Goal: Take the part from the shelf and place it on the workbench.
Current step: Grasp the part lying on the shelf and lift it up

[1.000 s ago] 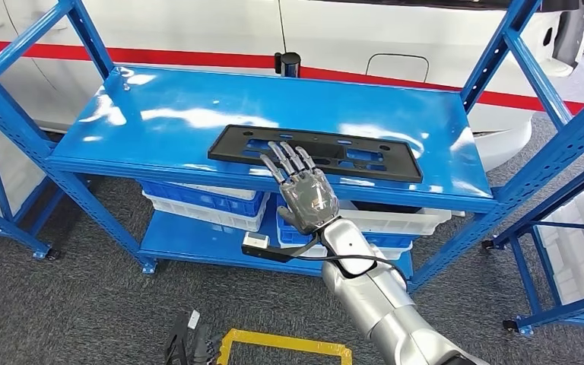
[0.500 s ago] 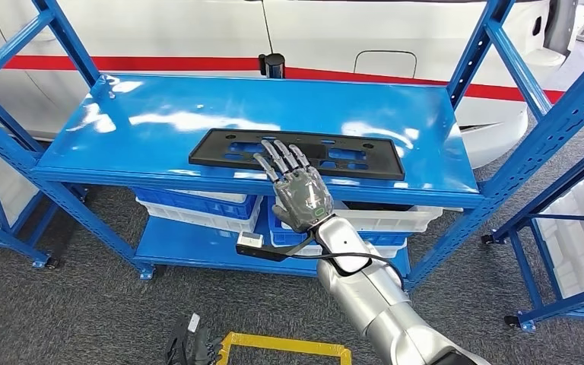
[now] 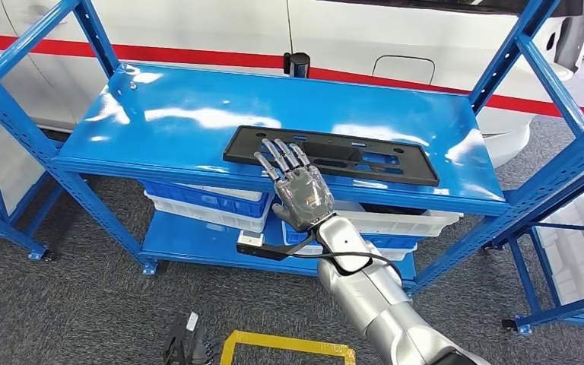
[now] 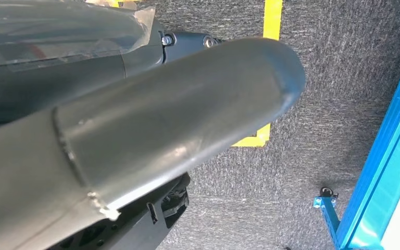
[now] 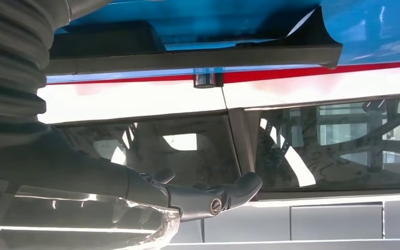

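Note:
The part (image 3: 365, 158) is a long flat black plate with cut-outs, lying on the top board of the blue shelf (image 3: 167, 114) near its front edge. My right hand (image 3: 300, 194) is raised in front of that edge, palm down and fingers spread. Its fingertips (image 3: 280, 150) reach over the plate's near left portion, and it holds nothing. In the right wrist view the plate's dark edge (image 5: 198, 54) lies beyond the thumb (image 5: 232, 194). My left hand (image 4: 177, 125) hangs low beside my body above the carpet, with nothing in it.
White and blue bins (image 3: 205, 205) fill the lower shelf level. A small black cylinder (image 3: 298, 64) stands at the shelf's back edge, in front of a white vehicle with a red stripe (image 3: 198, 55). More blue racks (image 3: 563, 190) stand at both sides. Yellow tape (image 3: 289, 346) marks the carpet.
The whole picture swayed left, then right, so the camera moved. My right hand stays open at the plate's near edge, and the plate lies where it was on the shelf.

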### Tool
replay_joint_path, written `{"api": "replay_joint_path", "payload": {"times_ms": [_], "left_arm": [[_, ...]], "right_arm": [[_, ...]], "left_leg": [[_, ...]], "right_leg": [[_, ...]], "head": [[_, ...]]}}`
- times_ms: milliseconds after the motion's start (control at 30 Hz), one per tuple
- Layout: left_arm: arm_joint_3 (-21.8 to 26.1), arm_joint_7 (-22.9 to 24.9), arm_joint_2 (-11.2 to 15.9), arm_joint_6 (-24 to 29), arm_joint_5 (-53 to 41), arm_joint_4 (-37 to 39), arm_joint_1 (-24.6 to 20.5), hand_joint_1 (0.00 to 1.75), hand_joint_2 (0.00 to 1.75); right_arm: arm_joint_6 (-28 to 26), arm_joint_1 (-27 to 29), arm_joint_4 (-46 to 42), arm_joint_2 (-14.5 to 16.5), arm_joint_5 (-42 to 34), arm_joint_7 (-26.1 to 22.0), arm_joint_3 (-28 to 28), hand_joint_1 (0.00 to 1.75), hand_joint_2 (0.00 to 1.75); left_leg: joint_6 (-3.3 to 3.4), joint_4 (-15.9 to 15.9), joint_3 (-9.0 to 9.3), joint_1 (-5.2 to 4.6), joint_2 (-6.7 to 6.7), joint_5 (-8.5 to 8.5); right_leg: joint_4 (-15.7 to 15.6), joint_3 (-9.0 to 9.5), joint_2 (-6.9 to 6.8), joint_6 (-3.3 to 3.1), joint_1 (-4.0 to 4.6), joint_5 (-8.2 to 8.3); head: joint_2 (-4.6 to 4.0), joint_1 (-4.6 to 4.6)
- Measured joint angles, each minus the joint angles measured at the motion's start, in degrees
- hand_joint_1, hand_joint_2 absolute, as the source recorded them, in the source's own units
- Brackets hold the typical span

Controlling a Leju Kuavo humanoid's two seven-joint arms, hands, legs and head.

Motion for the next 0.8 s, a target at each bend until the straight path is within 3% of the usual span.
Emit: {"api": "replay_joint_path", "payload": {"times_ms": [167,267,333,800], "left_arm": [[0.00,0.00,0.02,0.03,0.00,0.00,0.00,0.00,0.00],[0.00,0.00,0.02,0.04,0.00,0.00,0.00,0.00,0.00],[0.00,-0.02,0.02,0.07,0.00,0.00,0.00,0.00,0.00],[0.00,-0.19,0.02,-0.19,-0.18,0.00,0.01,0.00,0.00]], "right_arm": [[0.00,0.00,0.00,0.00,0.00,0.00,0.00,0.00,1.75],[0.00,0.00,0.00,0.00,0.00,0.00,0.00,0.00,1.75],[0.00,0.01,0.00,0.00,-0.01,0.00,0.00,0.00,1.75],[2.28,-1.42,1.18,-0.59,-0.10,2.75,-0.34,0.00,1.75]], "left_leg": [[0.27,0.04,-0.03,-0.37,0.04,-0.04],[0.31,0.05,-0.05,-0.37,0.07,-0.07],[0.33,0.04,-0.06,-0.34,0.08,-0.08],[0.25,0.02,-0.09,-0.18,0.36,-0.04]], "right_leg": [[-0.11,0.02,-0.11,0.34,-0.16,0.11],[-0.14,-0.03,-0.12,1.68,-0.18,0.08],[-0.11,-0.10,-0.11,2.16,-0.13,0.05],[0.69,-0.67,-0.07,2.25,0.07,-0.08]], "head": [[0.00,-0.01],[0.00,-0.02],[0.00,-0.04],[0.00,-0.04]]}}
